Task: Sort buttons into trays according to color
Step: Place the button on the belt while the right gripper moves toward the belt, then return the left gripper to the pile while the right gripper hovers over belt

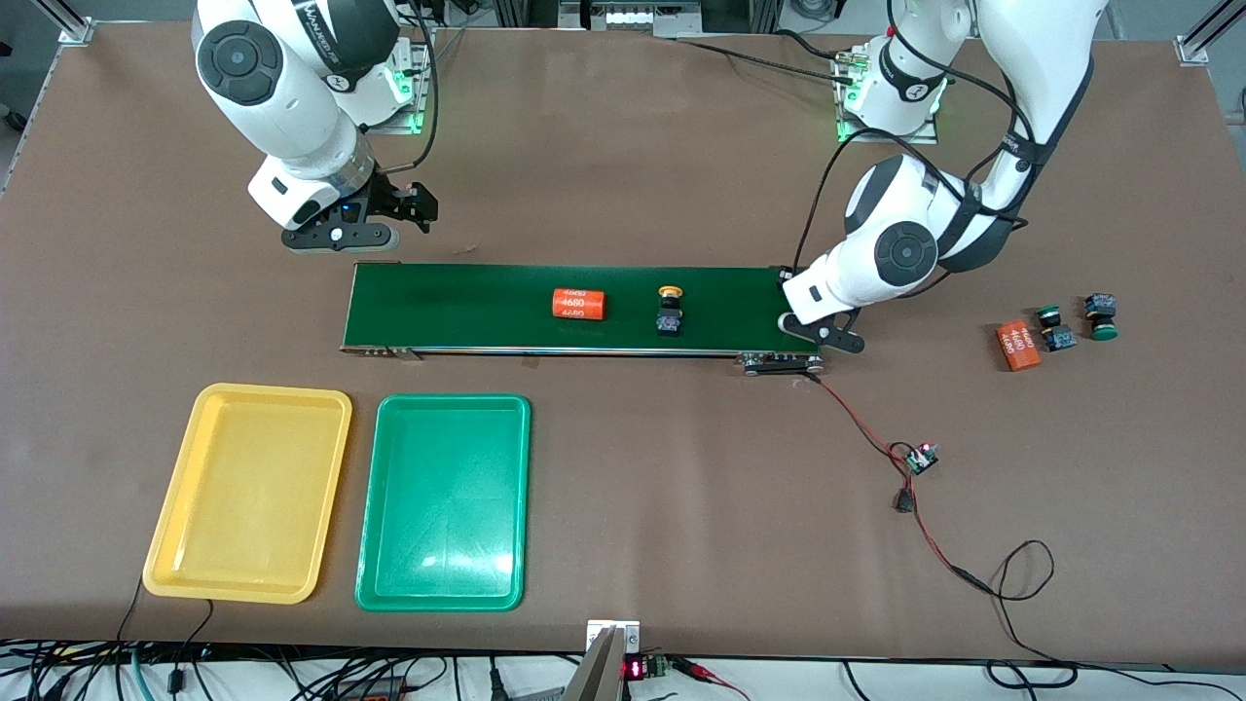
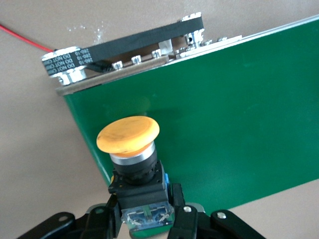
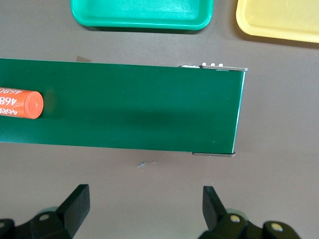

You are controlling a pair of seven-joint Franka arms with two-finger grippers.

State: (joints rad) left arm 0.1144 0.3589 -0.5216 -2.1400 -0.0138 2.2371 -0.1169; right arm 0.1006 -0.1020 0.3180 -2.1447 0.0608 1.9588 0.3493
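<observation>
Buttons are what I sort, and my left gripper (image 2: 145,219) pinches one right now. It is a yellow button (image 2: 130,149) with a round yellow cap and a dark boxy body. My fingers (image 2: 182,221) are pressed on the sides of that body. I hold it over the end of the green belt (image 1: 467,307) that is toward my left arm's end of the table.

Another yellow button (image 1: 669,312) lies on the belt, near the middle. An orange can (image 1: 579,304) marked 4680 lies on the belt beside it.

My right gripper (image 3: 145,211) hangs over the bare table by the belt's other end. Its fingers are spread wide and hold nothing. That arm waits.

Two green buttons (image 1: 1051,326) (image 1: 1102,315) sit on the table toward my left arm's end, next to a second orange can (image 1: 1018,346).

The yellow tray (image 1: 195,428) and the green tray (image 1: 375,458) lie side by side, nearer to the front camera than the belt. Both trays have nothing in them.
</observation>
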